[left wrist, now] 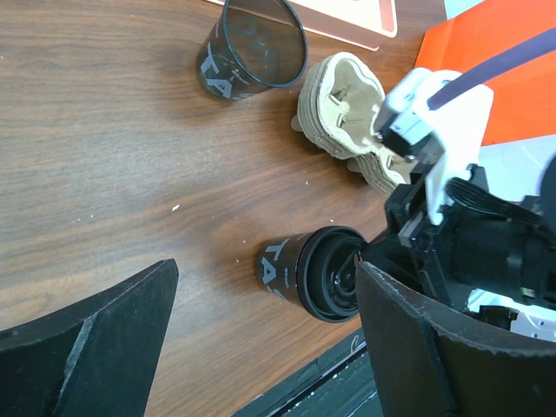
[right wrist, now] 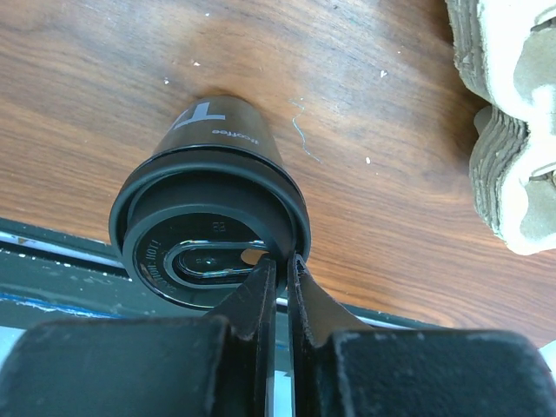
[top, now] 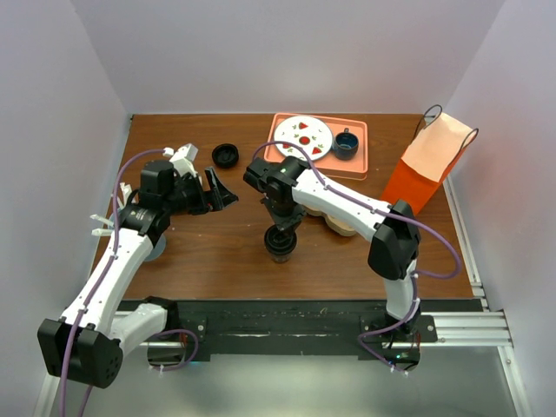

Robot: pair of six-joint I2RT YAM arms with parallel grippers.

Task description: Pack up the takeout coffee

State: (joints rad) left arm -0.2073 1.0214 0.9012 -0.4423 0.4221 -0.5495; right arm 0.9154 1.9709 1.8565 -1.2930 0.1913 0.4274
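Overhead, we note the coffee cup (top: 280, 246), dark with its black lid on, standing on the wooden table (top: 217, 256). It sits toward 6 o'clock from the table's centre, close to the near edge. The right gripper (right wrist: 280, 262) points down onto it. Its fingers (right wrist: 252, 300) are drawn together to a sliver of a gap, tips against the lid near its 2 o'clock rim. Whether they pinch that rim we cannot tell. A cardboard carrier (left wrist: 343, 104) lies just beside the cup at 2 o'clock, not touching it. The left gripper (top: 221, 191) hovers at 10 o'clock from the cup, well apart, jaws spread wide and empty. A second dark cup (left wrist: 252, 48), lidless, stands toward 11 o'clock. An orange tray (top: 360, 165) at 1 o'clock carries a white plate (top: 301, 136) and a blue mug (top: 346, 143). An orange paper bag (top: 417, 182) stands at the 2 o'clock edge.
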